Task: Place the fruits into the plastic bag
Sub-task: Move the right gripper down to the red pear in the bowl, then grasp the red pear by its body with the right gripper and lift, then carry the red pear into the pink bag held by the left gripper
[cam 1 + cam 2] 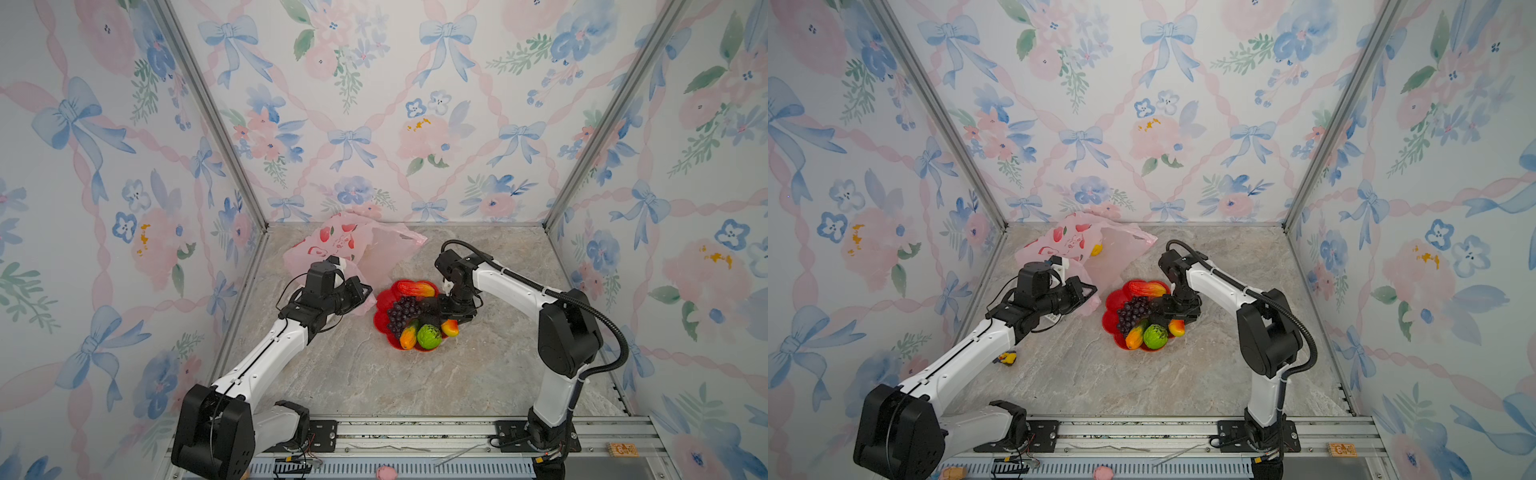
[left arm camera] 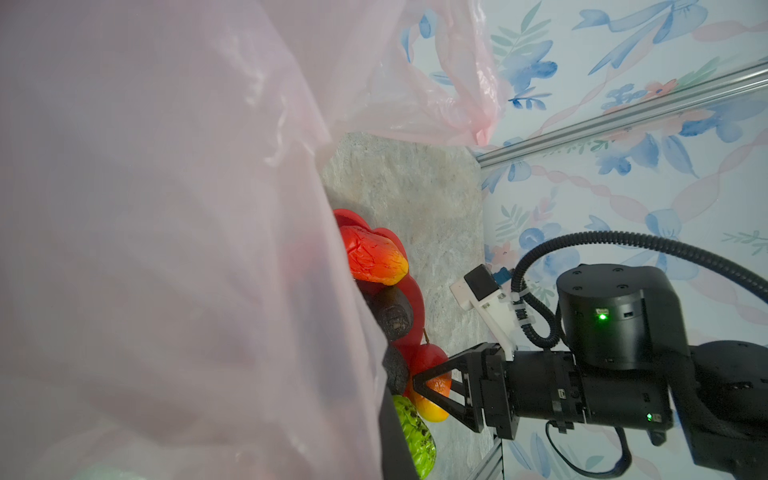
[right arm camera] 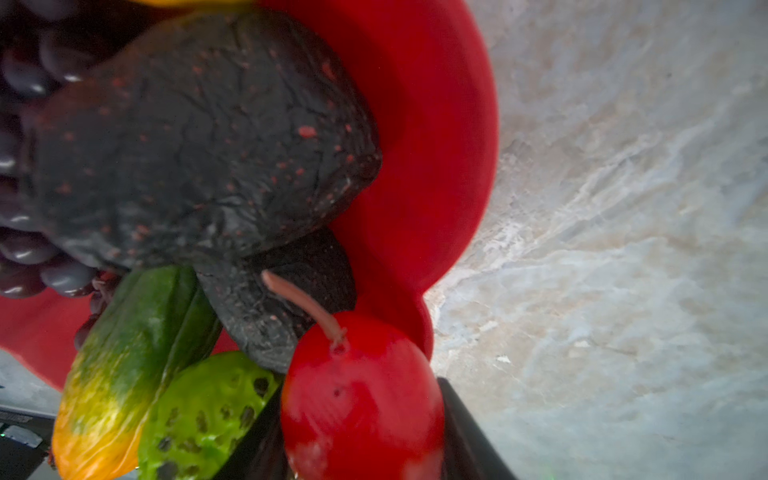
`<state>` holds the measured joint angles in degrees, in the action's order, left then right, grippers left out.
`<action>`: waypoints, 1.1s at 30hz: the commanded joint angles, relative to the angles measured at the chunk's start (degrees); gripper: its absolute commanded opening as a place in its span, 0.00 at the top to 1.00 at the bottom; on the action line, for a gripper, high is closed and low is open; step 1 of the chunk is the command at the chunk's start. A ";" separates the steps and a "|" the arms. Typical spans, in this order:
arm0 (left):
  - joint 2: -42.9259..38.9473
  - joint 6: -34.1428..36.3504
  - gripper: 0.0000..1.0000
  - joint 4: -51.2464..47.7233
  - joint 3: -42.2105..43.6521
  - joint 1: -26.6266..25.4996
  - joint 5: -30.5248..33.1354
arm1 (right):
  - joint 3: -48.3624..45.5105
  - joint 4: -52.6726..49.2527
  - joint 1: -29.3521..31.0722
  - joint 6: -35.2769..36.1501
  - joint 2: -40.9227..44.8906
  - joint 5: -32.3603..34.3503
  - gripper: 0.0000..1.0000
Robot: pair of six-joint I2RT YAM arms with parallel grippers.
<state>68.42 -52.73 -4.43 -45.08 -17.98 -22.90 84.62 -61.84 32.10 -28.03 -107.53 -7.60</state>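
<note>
The pink plastic bag (image 1: pixel 353 245) (image 1: pixel 1075 245) lies at the back left. Its near edge is lifted by my left gripper (image 1: pixel 368 291) (image 1: pixel 1094 289), which is shut on the film. Bag film (image 2: pixel 166 208) fills the left half of the left wrist view. A yellow fruit (image 1: pixel 1096 249) shows through the bag. The red plate (image 1: pixel 384 299) holds a grape bunch (image 1: pixel 401 313), a green round fruit (image 1: pixel 429 336), a blackish oval (image 3: pixel 199 145), a green-orange piece (image 1: pixel 408 336) and a mango (image 1: pixel 415 288). My right gripper (image 1: pixel 451 322) (image 3: pixel 361 457) is closing on a stemmed red-yellow mango (image 3: pixel 361 395) (image 2: pixel 432 399) at the plate's rim.
A small yellow object (image 1: pixel 1007 358) lies on the marble tabletop beside my left arm. Floral walls with aluminium corner posts (image 1: pixel 232 158) enclose the table on three sides. The arms' metal rail (image 1: pixel 415 432) runs along the front edge.
</note>
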 commanded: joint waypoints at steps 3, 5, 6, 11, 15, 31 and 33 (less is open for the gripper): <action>-0.17 -0.76 1.00 1.97 0.79 -0.22 0.48 | 1.45 -1.51 0.66 -0.01 0.36 1.53 0.57; -0.13 -0.74 1.00 1.97 0.79 -0.26 0.47 | 2.38 -2.14 0.60 0.03 0.78 1.61 0.58; -0.13 -0.71 1.00 1.98 0.79 -0.28 0.46 | 3.08 -2.53 0.51 0.08 1.08 1.57 0.58; -0.57 -0.71 1.00 1.98 1.11 -0.22 0.39 | 7.93 -4.83 -0.49 -0.14 2.79 0.56 0.59; -0.83 -0.71 1.00 1.93 1.05 -0.22 0.30 | 11.73 -2.81 -2.00 -2.44 4.84 -5.42 0.59; -1.82 -0.63 1.00 1.97 1.13 -0.23 0.21 | 14.74 36.88 0.35 -31.41 -2.23 -28.00 0.61; -1.88 -0.54 1.00 1.97 0.96 -0.23 0.17 | 16.57 39.11 1.15 -33.00 -5.18 -27.36 0.61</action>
<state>67.72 -53.15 -2.92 -44.84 -17.98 -22.92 98.67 -30.81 31.86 -55.13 -108.99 -33.50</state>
